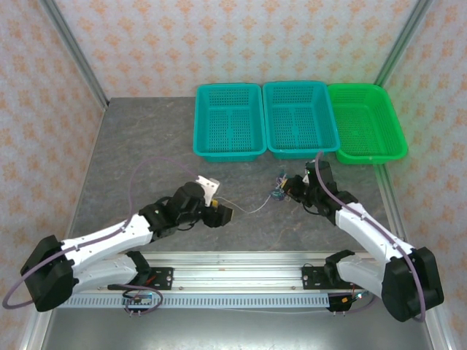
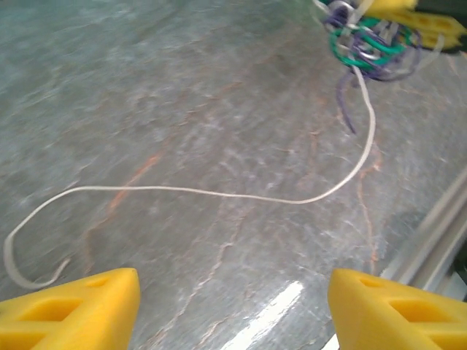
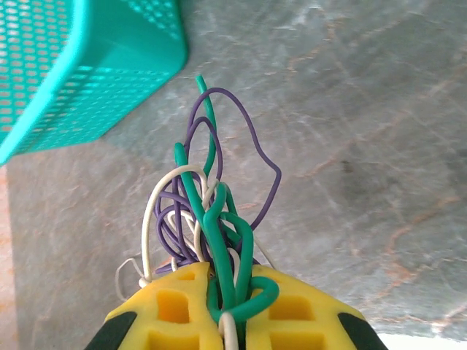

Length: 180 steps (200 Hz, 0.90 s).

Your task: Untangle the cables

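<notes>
At the far edge of the grey marbled worktop [image 1: 146, 146], two teal perforated plastic baskets [image 1: 228, 152] adjoin a bright green basket [image 1: 368, 156]. The left pincer [image 2: 233, 292] gapes wide near a loose whitish wire [image 2: 182, 191]. The right pincer [image 3: 230, 292] is clamped on the tangled green, purple and white cables [image 3: 211, 226].

Top cam overhead-rear; wrist cams low, close, both on cables [image 2: 368, 44].

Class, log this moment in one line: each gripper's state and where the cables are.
left gripper: open, empty | right gripper: shut on cable bundle | white cable: trails from bundle across table
</notes>
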Available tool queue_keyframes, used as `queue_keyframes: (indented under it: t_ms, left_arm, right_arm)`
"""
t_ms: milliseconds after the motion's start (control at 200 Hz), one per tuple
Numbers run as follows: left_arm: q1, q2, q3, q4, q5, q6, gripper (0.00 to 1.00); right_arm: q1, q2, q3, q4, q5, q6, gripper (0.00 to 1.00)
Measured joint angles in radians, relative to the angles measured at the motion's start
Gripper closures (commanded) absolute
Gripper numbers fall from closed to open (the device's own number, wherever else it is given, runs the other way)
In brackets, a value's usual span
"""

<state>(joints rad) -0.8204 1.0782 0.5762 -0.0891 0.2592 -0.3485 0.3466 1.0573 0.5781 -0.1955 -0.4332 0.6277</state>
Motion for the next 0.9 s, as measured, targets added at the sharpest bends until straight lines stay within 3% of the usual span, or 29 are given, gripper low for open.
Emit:
queue_keyframes:
  t_ms: [130,350,410,510,701,901]
  left_arm:
    - [-0.057,0.110,0.031,0.081,0.041,0.043,0.31]
    - [-0.077,0.344,0.101,0.232,0.085,0.046,0.34]
    - [-0.085,0.396,0.129,0.257,0.092,0.043,0.49]
    - [-0.096,0.454,0.161,0.302,0.092,0.034,1.00]
    - [-0.096,0.441,0.158,0.369,0.012,-0.010,1.00]
    - [-0.084,0.273,0.097,0.349,-0.105,-0.036,1.00]
  right_arm:
    - [0.013,-0.007,0.010,0.008,-0.025,-0.015,1.00]
    - [0.029,-0.026,0.010,0.010,-0.032,-0.016,1.00]
    - [0.031,-0.028,0.010,0.010,-0.032,-0.016,1.00]
    - [0.034,-0.032,0.010,0.010,-0.027,-0.015,1.00]
    - [0.044,-0.097,0.010,-0.077,0.153,0.038,1.00]
    - [0.025,-0.195,-0.008,-0.189,0.367,0.215,0.95]
